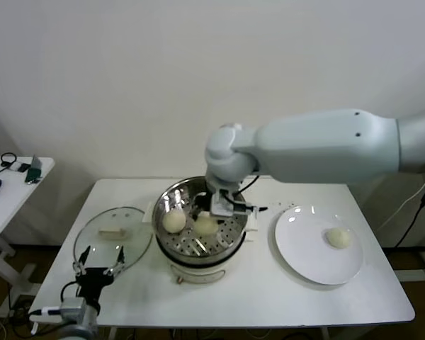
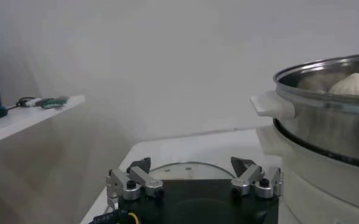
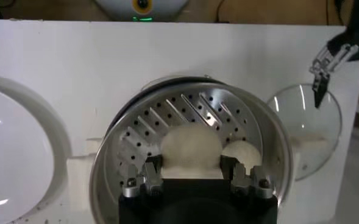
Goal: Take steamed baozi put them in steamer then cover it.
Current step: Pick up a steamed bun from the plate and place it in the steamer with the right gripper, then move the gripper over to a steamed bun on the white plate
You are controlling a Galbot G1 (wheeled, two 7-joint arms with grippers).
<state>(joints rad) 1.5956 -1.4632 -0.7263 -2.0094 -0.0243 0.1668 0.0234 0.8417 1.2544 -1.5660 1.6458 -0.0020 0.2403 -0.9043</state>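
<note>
Pleated round baozi point(image 1: 206, 225) in perforated steamer point(image 1: 171, 199)

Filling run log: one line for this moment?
right gripper: holding baozi inside steamer | left gripper: open, idle by cover | plate: one bun

A plain white wall point(image 1: 127, 71) stands behind 2 white tables point(image 1: 340, 297), the smaller side table point(image 1: 7, 198) leftward.
</note>
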